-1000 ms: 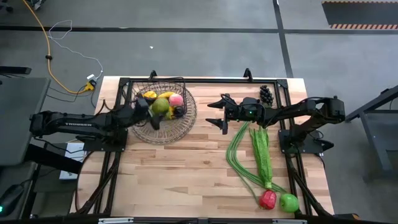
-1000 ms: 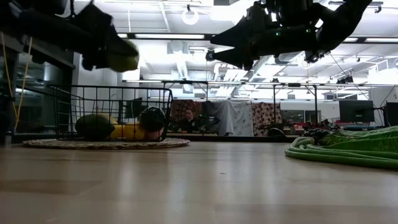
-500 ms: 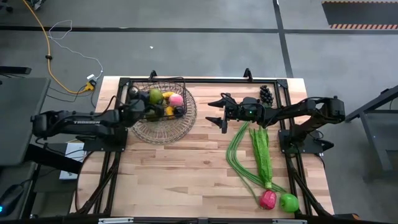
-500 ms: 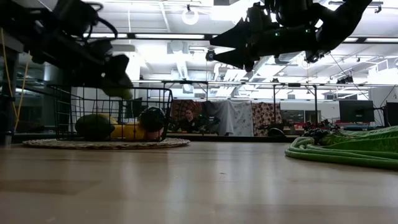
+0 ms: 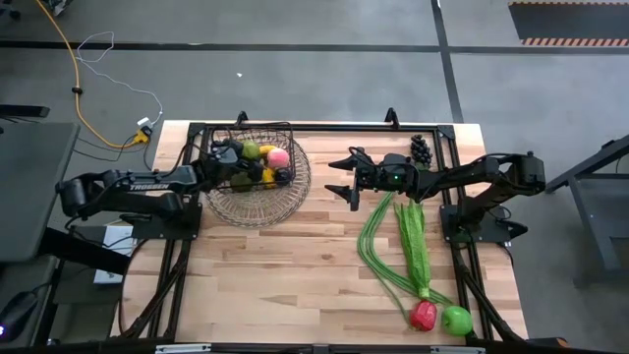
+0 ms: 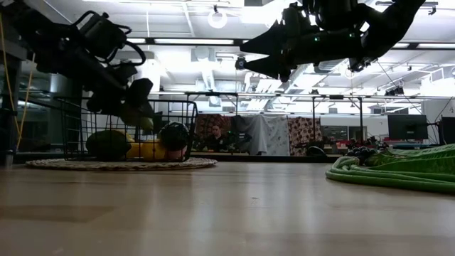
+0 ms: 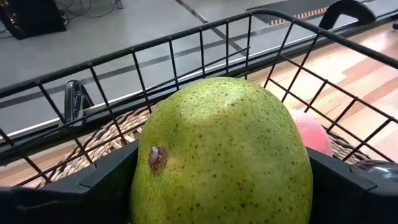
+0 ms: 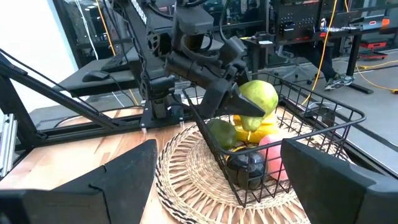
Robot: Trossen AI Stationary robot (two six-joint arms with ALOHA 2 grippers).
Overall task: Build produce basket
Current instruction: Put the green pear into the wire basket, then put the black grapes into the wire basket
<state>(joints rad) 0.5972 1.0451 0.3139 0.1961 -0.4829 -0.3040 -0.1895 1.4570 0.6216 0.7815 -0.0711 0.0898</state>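
- While the left pincer [image 5: 239,154] hangs over the basket [image 5: 257,202] in the upper left of the high view, it is clenched on a green pear [image 7: 221,155], which fills the middle of the left wrist view between the two dark fingers.
- To do this step well, the arm should likely lower the pear until it sits just above the fruit already inside, over a free spot in the pile, and only then let go, so that nothing rolls or bounces out over the wire rim.
- The pear lies directly in the pincer's grip, inside the rim line of the basket, above a dark green avocado [image 8: 221,132], some yellow fruit [image 8: 256,131], a pink peach [image 8: 273,154] and a dark round fruit [image 8: 247,163].
- The right pincer [image 5: 337,178] waits released, fingers spread, right of the basket at upper centre of the high view, above the desk [image 5: 295,275].
- Still outside the basket: dark grapes [image 5: 421,148] at the upper right, long green beans [image 5: 371,246] and leafy greens [image 5: 413,241] on the right, a red pepper [image 5: 424,315] and a green apple [image 5: 456,320] at the lower right.
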